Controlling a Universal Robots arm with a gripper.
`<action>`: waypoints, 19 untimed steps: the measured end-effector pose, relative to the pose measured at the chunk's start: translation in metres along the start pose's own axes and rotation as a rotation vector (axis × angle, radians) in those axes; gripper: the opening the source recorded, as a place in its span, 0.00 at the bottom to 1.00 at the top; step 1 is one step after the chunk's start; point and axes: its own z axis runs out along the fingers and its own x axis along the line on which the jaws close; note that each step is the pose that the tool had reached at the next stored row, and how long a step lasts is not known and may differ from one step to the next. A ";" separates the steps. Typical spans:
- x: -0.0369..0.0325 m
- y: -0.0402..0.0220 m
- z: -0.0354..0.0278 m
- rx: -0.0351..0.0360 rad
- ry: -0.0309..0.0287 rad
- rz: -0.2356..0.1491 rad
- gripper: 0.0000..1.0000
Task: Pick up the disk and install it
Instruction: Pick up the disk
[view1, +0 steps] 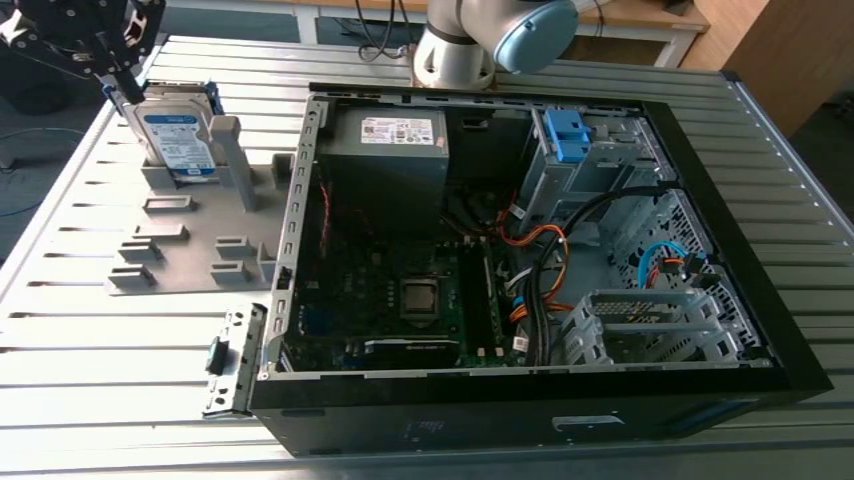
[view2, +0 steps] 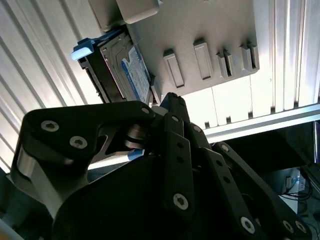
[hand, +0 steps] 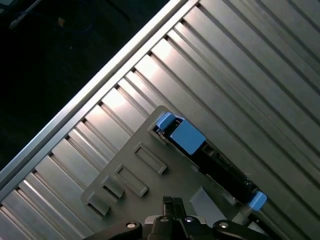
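Note:
The disk (view1: 180, 135) stands on edge in a slot of a grey holder plate (view1: 174, 250) at the exterior view's left, its blue-and-white label facing the front and a blue bracket around it. My gripper (view1: 130, 92) hangs just above the disk's upper corner, fingers close together and holding nothing. In the second wrist view the gripper (view2: 172, 100) sits right beside the disk (view2: 132, 70). The first wrist view looks down on the disk (hand: 225, 172) and its blue bracket (hand: 185, 137), with the gripper (hand: 172, 202) a little off to one side.
An open black computer case (view1: 534, 410) lies to the exterior view's right of the holder. Inside it are a grey power supply (view1: 387, 150), a silver drive cage with a blue latch (view1: 567, 135), a motherboard and loose cables. Everything rests on a ribbed metal table (view1: 80, 350); the arm's base (view1: 461, 50) rises behind the case.

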 end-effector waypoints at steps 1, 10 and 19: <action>0.0000 0.0000 0.0000 -0.0001 0.0001 -0.005 0.11; 0.0000 0.0000 -0.0001 -0.0013 0.0005 -0.048 0.11; 0.0000 0.0000 0.0000 -0.0024 0.0007 -0.088 0.11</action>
